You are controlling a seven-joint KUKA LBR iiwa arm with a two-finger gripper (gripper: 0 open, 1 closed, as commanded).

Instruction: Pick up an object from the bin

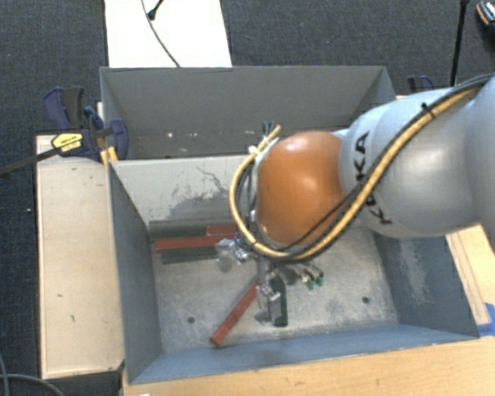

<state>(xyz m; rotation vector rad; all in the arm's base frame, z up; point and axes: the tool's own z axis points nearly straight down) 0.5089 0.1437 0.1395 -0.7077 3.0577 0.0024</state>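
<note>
View: camera view, looking down into the grey bin (137, 275), with the arm reaching in from the right.
Gripper place: gripper (272, 305) low over the bin floor, a little near of the middle, under the orange cover (302, 194).
Gripper state: cannot tell whether open or closed; no hold on anything confirmed.
Task's thing: most likely the red stick (232, 321), thin and straight, lying flat on the floor left of the gripper.
Contact: far-right end of the stick at the gripper; touching or just beside, cannot tell which.
Long axis: diagonal, from a near-left end close to the near wall up to a far-right end at the gripper.
Pointing: neither end marked as a tip; same width along its length.
Neighbours: red bar (191, 236) and dark bar (188, 255) side by side on the far-left floor, both lying left to right, apart from the stick; small green-tipped piece (313, 278) just right of the gripper.
Step in hand: judged as settling onto the stick's end, lift not yet done.
Next move: calls for a squeeze across the stick's narrow width, then a straight rise; gripped so near one end, likely to droop or swing at the free near-left end.
Risk: slipping out if caught only at the very tip.
</note>
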